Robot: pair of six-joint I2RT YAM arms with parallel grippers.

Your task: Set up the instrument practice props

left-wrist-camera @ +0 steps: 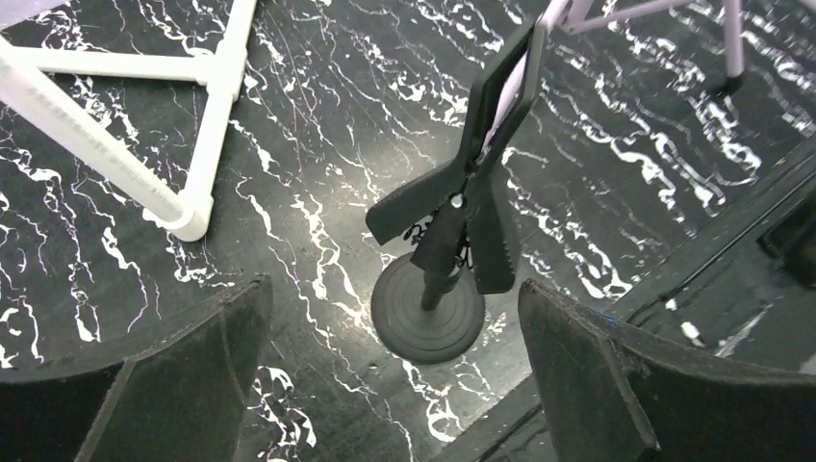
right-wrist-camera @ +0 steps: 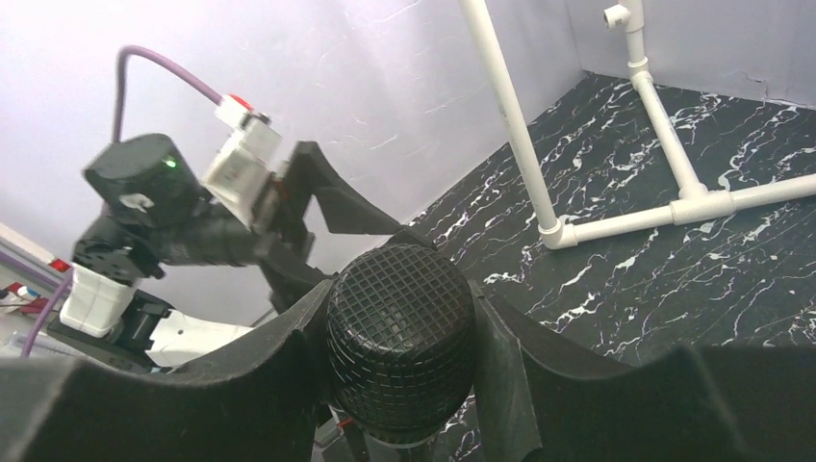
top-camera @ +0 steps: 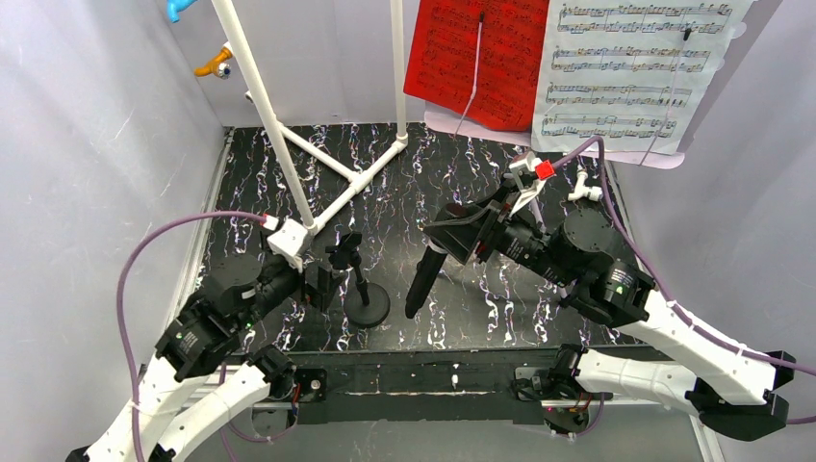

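The black microphone (top-camera: 421, 281) hangs tilted in my right gripper (top-camera: 460, 237), which is shut on its mesh head (right-wrist-camera: 399, 337). The tail end hangs well above the floor. The round-base mic stand (top-camera: 367, 304) stands upright with its clip (left-wrist-camera: 481, 173) holding nothing. My left gripper (top-camera: 322, 281) is open just left of the stand, and the stand's base (left-wrist-camera: 428, 310) lies ahead between the jaws, untouched. The lilac music stand (top-camera: 553, 152) is at the back right with the red music sheet (top-camera: 476, 58) and the white music sheet (top-camera: 630, 72) on it.
A white PVC pipe frame (top-camera: 289, 164) rises from the back left of the black marbled floor (top-camera: 462, 173). It also shows in the left wrist view (left-wrist-camera: 207, 115) and the right wrist view (right-wrist-camera: 664, 207). The music stand's tripod legs (left-wrist-camera: 731, 38) are behind the mic stand. Grey walls close in both sides.
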